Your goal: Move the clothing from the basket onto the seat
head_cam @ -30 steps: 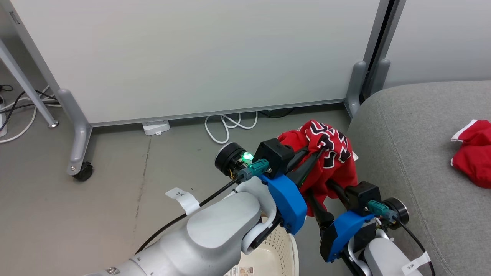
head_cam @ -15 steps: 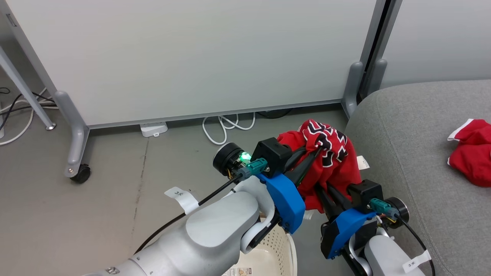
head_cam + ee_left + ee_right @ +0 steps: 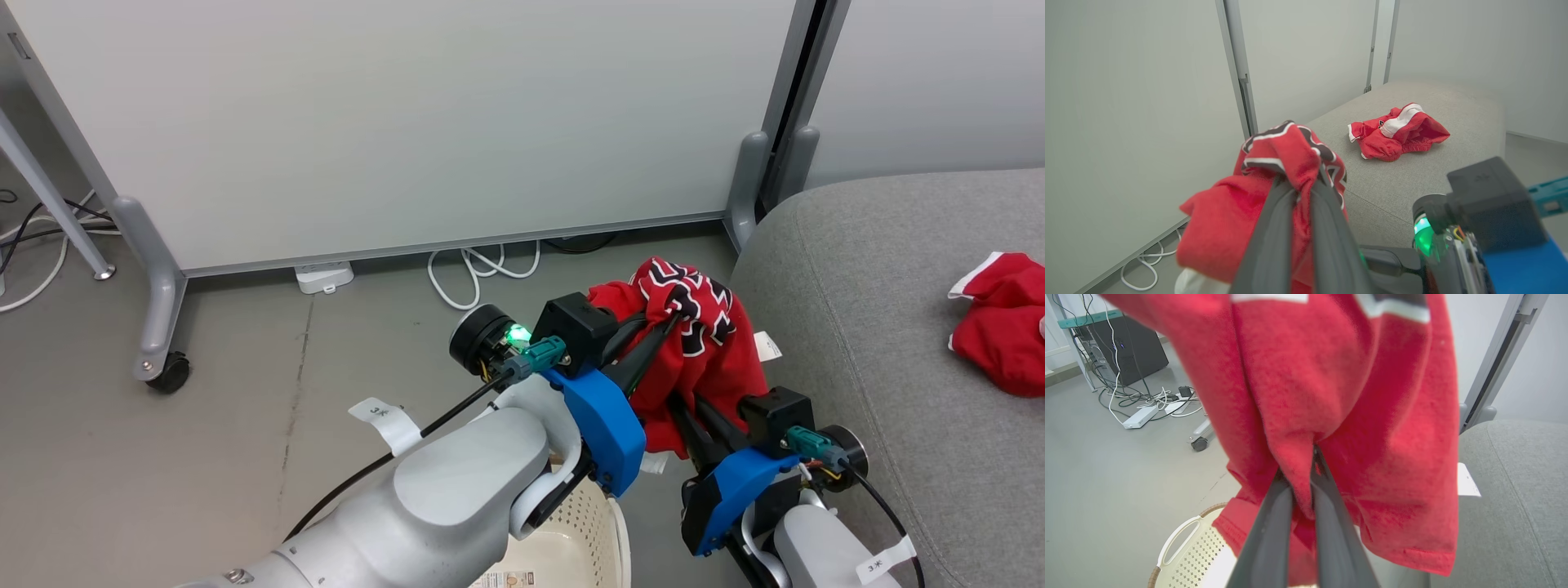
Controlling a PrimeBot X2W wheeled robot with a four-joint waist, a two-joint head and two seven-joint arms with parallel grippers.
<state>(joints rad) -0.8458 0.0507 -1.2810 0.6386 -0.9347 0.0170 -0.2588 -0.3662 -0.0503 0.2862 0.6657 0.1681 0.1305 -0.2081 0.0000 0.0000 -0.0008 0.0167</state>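
We note left gripper (image 3: 676,317) clamped on the red lettered jersey (image 3: 718,367) up top, right gripper (image 3: 1312,457) clamped lower down. Jersey hangs above basket (image 3: 1204,555) rim, beside seat (image 3: 882,343) edge. Another red garment (image 3: 1000,327) lies farther in on the seat.

L gripper (image 3: 1300,179) in garment (image 3: 710,359) up top; R gripper (image 3: 1306,473) in it lower, nearer. Below both: basket (image 3: 600,539). To their R: seat (image 3: 898,327), w/ 2nd garment (image 3: 1000,327) on it.

The left arm's cable tag (image 3: 382,413) and the right arm's cable tag (image 3: 880,563) are each showing "3" with a starlike mark.
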